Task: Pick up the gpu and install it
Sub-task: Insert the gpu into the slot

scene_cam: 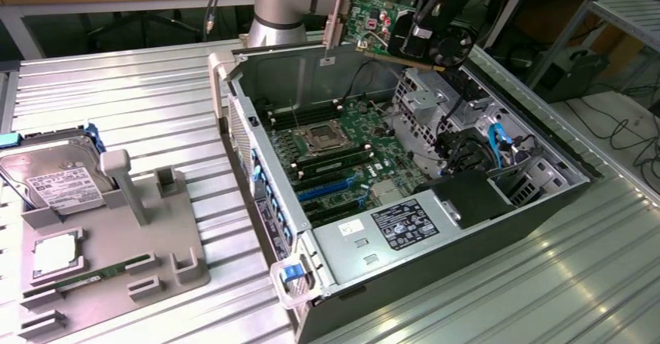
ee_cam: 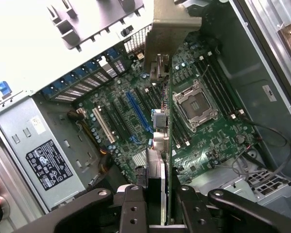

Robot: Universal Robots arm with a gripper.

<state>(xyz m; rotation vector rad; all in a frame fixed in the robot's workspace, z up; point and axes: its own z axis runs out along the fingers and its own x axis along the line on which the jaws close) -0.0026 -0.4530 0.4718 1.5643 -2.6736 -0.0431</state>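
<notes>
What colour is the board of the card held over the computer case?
Green; the gpu shows it best in the exterior view.

Open computer case [scene_cam: 464, 274] showing motherboard [scene_cam: 351, 162] and labelled power supply [scene_cam: 413, 224]. At the exterior view's left, grey tray [scene_cam: 165, 236] holding hard drive [scene_cam: 57, 180] and green memory stick [scene_cam: 98, 276].

One gpu [scene_cam: 363, 21], one computer case [scene_cam: 464, 263], one hard drive [scene_cam: 57, 180]
</notes>
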